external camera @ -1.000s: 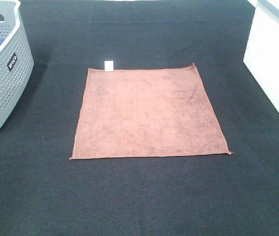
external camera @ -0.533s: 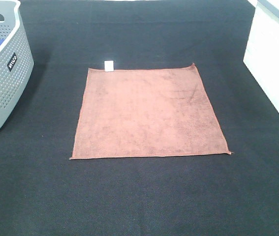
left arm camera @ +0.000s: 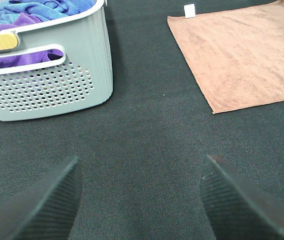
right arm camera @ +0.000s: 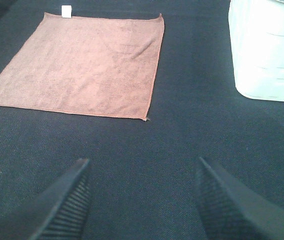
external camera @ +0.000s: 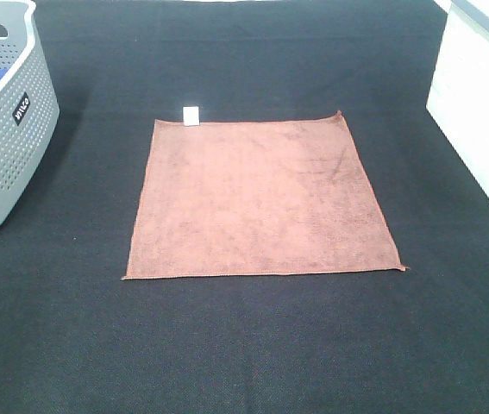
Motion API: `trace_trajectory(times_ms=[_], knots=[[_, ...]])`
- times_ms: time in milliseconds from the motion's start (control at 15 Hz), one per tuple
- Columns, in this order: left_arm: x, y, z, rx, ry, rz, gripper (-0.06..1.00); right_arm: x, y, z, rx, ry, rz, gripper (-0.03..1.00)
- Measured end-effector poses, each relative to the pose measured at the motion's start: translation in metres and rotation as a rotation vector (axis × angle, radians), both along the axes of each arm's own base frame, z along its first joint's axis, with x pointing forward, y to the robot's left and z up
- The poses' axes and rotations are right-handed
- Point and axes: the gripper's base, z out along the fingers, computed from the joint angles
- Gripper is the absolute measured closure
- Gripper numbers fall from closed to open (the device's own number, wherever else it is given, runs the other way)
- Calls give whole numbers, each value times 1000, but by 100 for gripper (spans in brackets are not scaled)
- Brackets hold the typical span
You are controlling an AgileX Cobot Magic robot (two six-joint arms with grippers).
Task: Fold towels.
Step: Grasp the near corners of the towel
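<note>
A rust-brown square towel (external camera: 261, 198) lies spread flat on the black table, with a small white tag (external camera: 191, 115) at its far edge. Neither arm appears in the exterior high view. In the left wrist view my left gripper (left arm camera: 139, 192) is open above bare black cloth, well short of the towel (left arm camera: 242, 55). In the right wrist view my right gripper (right arm camera: 142, 192) is also open and empty, hovering over the table short of the towel (right arm camera: 81, 62). Nothing is between either pair of fingers.
A grey perforated basket (external camera: 3, 121) stands at the far left, holding blue and purple cloths (left arm camera: 31, 15). A white bin (external camera: 481, 95) stands at the far right. Black table cloth (external camera: 244, 345) surrounds the towel on all sides.
</note>
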Motion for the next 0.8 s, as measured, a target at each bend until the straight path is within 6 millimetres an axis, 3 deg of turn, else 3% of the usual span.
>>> trace_trajectory(times_ms=[800], knots=[[0,0,0,0,0,0,29,0,0,0,0,0,0,39]])
